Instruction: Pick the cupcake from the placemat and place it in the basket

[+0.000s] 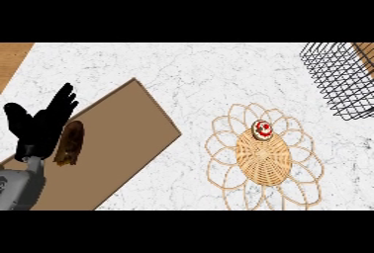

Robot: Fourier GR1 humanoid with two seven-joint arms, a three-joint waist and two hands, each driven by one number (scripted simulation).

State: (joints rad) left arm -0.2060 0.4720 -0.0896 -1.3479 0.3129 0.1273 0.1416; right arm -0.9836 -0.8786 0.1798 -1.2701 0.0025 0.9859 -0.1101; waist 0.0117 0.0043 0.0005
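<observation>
Left robot hand point(40, 126) in view at the 9 o'clock edge of the head view, one count; right one does not show. Fingers straight and spread, pointing toward 1 o'clock, thumb splayed toward 11 o'clock: released, holding nothing. Grey forearm point(21, 185) enters from about 8 o'clock at the lower edge and rises to the wrist.

Just beside the palm, on its 3 o'clock side: one dark brown oblong object point(70, 143), kind unclear, lying on one brown board point(124, 133). Board is a long flat slab running diagonally from 7 o'clock toward 12 o'clock across the white marbled counter point(197, 74). The fingers overlap the board in this view; contact cannot be told.

Well apart from the board, at roughly 4 o'clock of centre: one woven placemat point(263, 158), solid round core with open looped petals around it. One cupcake point(263, 129) sits on the core near its 12 o'clock rim, white topping with red marks, upright.

At 2 o'clock, against the upper right corner: one black wire basket point(343, 79), partly cut by the edge. Cupcake and basket are well apart; cupcake not in the basket.

Wood surface strips point(13, 57) show at both upper corners beyond the counter.
</observation>
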